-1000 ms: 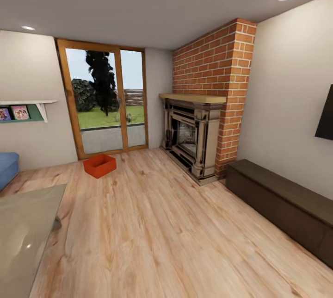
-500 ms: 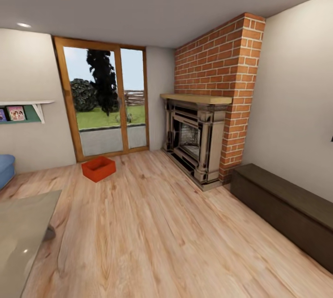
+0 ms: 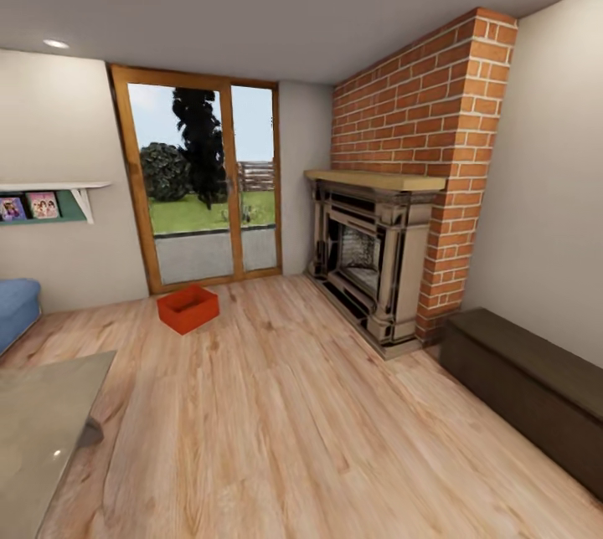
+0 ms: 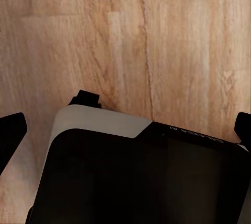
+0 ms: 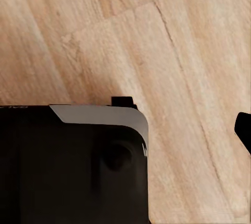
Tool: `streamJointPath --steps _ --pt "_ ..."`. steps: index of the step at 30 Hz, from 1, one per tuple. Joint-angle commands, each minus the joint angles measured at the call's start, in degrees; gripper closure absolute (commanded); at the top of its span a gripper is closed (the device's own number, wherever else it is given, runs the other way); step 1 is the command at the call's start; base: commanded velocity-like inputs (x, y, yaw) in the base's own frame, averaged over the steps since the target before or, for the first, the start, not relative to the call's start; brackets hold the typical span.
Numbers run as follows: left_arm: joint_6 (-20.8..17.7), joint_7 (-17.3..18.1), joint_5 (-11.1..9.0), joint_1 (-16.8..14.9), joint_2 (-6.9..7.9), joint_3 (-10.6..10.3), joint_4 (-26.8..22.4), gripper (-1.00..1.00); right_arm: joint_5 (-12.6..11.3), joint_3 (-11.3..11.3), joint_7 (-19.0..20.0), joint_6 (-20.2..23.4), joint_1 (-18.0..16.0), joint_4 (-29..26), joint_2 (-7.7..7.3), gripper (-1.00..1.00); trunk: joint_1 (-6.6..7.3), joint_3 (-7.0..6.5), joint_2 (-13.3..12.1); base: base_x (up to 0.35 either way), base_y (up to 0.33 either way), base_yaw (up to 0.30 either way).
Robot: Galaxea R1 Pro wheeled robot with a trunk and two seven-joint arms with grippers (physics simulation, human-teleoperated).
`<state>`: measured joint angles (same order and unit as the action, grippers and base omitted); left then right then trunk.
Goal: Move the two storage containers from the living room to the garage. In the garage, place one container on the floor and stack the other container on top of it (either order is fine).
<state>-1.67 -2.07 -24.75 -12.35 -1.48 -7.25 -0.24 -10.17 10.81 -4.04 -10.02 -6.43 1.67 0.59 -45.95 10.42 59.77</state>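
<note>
I am in the living room [image 3: 276, 405], looking over a light wood-plank floor [image 3: 318, 438] with beige walls around it. One bin [image 3: 188, 309] sits on the planks far ahead and left of centre, just in front of the glass door [image 3: 205, 187], apart from everything else. I see only this one orange-red bin from here. A brick fireplace [image 3: 385, 254] stands in the far right corner, with a dark low bench [image 3: 528, 384] along the right wall near it. On the left wall hangs a white shelf [image 3: 54, 197] holding small pictures too blurred to read. The blue sofa [image 3: 15, 309] is cut off at the left edge, and a glass table [image 3: 38, 430] is cut off at the near left corner.

Both wrist views look straight down at the planks over a dark body with a pale grey edge. In the left wrist view black finger tips [image 4: 11, 130] show at both side edges, well apart, so the left gripper [image 4: 128, 130] stands wide with nothing between. In the right wrist view one black tip [image 5: 243, 130] shows at the edge; I cannot tell how that gripper stands.
</note>
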Motion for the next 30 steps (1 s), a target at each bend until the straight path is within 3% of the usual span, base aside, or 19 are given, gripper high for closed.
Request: streamJointPath --steps 1,30 --pt "-0.18 -0.21 -0.47 -0.05 -0.02 -0.49 -0.03 -1.0 -0.55 0.5 -0.09 -0.35 -0.07 0.18 0.03 -1.0 -0.04 0.08 0.05 0.331 0.0 0.262" --pt "-0.18 -0.21 -0.47 -0.05 -0.02 -0.49 -0.03 -1.0 -0.55 0.78 0.0 -0.31 -0.07 0.18 -0.05 -1.0 -0.04 0.08 0.05 0.332 0.0 0.256"
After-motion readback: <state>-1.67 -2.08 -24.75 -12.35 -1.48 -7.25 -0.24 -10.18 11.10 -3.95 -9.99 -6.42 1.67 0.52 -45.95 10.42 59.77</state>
